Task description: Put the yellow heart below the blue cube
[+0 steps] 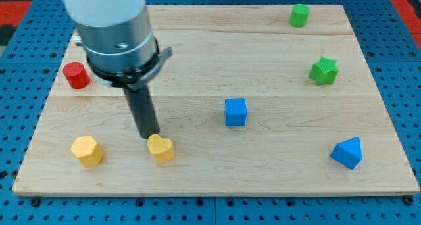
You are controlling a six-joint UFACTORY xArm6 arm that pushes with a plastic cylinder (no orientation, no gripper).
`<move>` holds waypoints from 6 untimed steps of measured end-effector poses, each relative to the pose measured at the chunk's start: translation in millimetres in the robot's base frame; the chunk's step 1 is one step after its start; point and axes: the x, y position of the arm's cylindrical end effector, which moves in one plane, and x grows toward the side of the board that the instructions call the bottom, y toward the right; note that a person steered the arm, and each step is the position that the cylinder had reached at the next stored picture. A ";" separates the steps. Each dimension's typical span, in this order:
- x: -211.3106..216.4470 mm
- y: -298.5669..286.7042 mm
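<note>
My tip (150, 137), the lower end of the straight dark rod, sits at the upper-left edge of the small yellow heart-shaped block (161, 149), touching it or very nearly. There is no gripper on this arm, so nothing can be apart, together or clamped; the rod only pushes.

The yellow heart lies near the bottom edge of the pale wooden bench (197, 60), well to the view's left of the blue cube (235, 112) and slightly lower. It needs to travel toward the view's right to end up beneath the cube.

The risk, as I judge it, comes from the contact point. Pushing from the upper left would drive the heart down and right, toward the bench's bottom edge, where it could slip off. An off-centre push could also spin the heart away from my tip. The yellow hexagonal block (87, 150) further left is out of the path.
</note>
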 end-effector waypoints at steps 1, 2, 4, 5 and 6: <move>-0.9 -21.4; 4.1 -40.6; 30.0 -9.7; 35.5 48.8; 35.5 107.7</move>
